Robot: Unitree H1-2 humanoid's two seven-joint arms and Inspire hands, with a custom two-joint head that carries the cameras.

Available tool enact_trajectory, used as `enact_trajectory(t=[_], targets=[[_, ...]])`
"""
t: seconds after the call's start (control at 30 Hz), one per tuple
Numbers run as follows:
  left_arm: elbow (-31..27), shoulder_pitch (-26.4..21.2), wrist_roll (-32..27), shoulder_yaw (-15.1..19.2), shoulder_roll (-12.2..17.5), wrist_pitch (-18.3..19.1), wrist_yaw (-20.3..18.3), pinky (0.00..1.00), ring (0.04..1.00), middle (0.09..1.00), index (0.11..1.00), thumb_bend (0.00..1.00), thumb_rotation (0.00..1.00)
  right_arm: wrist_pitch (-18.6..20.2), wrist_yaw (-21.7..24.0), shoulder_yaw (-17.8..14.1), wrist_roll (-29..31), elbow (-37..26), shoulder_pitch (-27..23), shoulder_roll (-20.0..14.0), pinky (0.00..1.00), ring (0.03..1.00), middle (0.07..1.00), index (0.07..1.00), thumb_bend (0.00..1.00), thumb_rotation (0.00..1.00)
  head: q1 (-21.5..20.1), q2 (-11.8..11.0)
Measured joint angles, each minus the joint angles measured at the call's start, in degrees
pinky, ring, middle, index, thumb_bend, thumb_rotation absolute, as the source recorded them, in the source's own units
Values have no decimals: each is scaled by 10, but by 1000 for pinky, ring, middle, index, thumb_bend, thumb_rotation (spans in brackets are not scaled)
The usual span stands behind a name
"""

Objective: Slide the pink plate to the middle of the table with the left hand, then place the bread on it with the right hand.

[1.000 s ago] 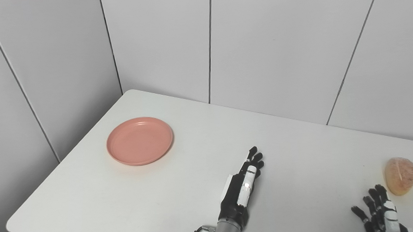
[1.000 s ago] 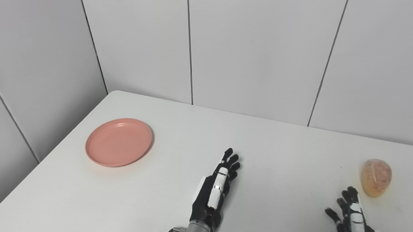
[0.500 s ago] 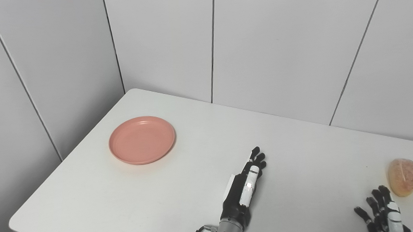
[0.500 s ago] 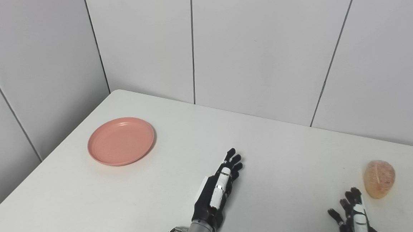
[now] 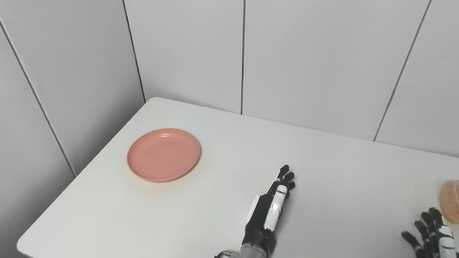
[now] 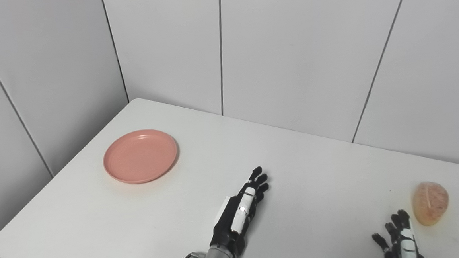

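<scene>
The pink plate [image 5: 163, 154] lies empty on the white table [image 5: 202, 210] at its far left. The bread [image 5: 458, 200], a small tan rounded loaf, lies at the right edge of the view. My left hand [image 5: 271, 208] is open with fingers stretched out, held edge-on over the table's middle front, well to the right of the plate. My right hand [image 5: 431, 234] is open with fingers spread at the bottom right, just below the bread and apart from it. It is partly cut off by the picture's edge.
Grey panelled walls [image 5: 192, 47] stand close behind the table and along its left side. The table's left front corner [image 5: 21, 245] is rounded.
The whole picture has shifted right, so the camera has turned left. The plate and the bread lie as before. The left hand holds the same pose; the right hand sits slightly lower in the picture.
</scene>
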Motion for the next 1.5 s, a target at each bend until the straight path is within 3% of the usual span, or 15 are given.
enact_trajectory(t=[0.27,0.47,0.7,1.13,1.5], targets=[[-62,-2,1,1,12,37,-5,976,930,949,935,414,1000,0,4,-1,9,7,-6,-2,1000,1000,1000,1000,313,1000,5,-1],[-101,-11,0,26,21,80,-5,968,928,933,918,402,1000,0,4,-2,9,10,-8,-3,1000,1000,1000,1000,320,1000,6,-1],[-148,-32,0,44,43,94,-5,965,920,935,928,426,1000,-1,5,-2,10,13,-11,-3,1000,1000,1000,1000,313,1000,11,2],[-149,-61,-18,95,74,100,-4,946,911,924,914,444,1000,-1,5,-2,10,13,-11,-4,1000,1000,1000,1000,344,1000,16,8],[-130,-98,-25,138,108,100,7,925,910,919,902,391,1000,-1,7,-2,10,13,-11,-8,1000,1000,1000,1000,351,1000,21,11]])
